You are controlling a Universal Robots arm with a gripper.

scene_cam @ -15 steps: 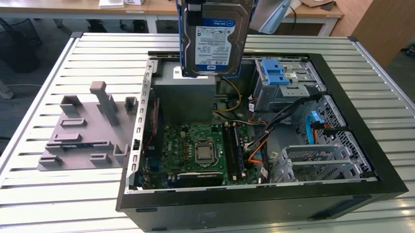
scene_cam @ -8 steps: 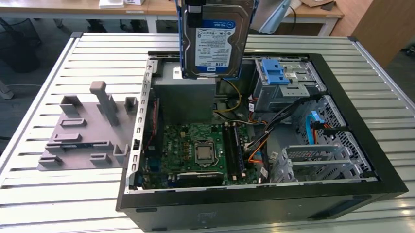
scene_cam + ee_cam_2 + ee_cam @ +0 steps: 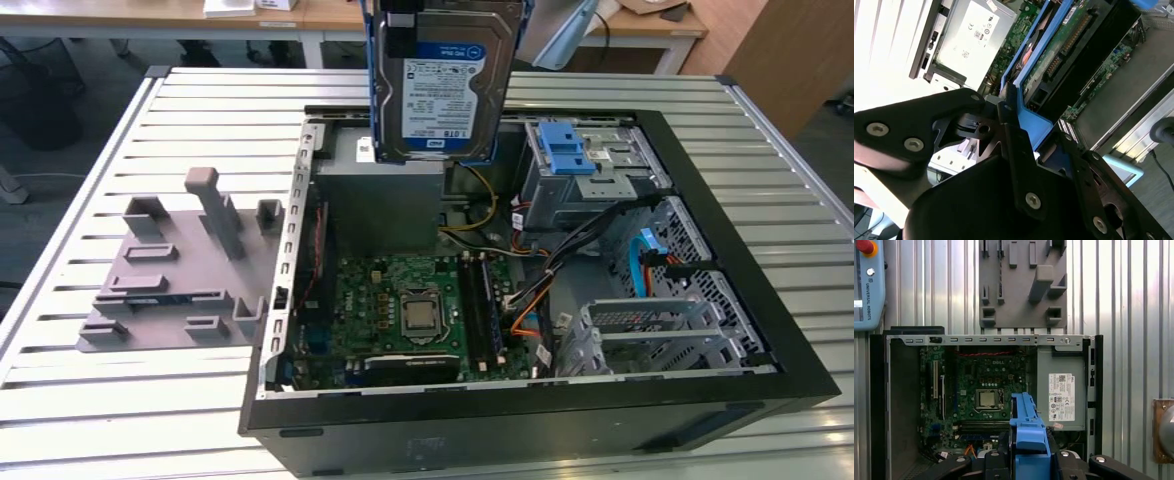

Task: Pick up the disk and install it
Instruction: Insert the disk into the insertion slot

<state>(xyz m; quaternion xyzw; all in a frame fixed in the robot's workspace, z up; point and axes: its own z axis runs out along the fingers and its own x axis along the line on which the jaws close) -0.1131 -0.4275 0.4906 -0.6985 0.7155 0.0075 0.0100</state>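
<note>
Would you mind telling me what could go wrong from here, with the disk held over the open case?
1. The gripper holds the disk by its blue frame above the case; a slip could drop it onto the power supply or motherboard.
2. Loose cables lie beside the cage; they might snag the disk on the way in.
</note>
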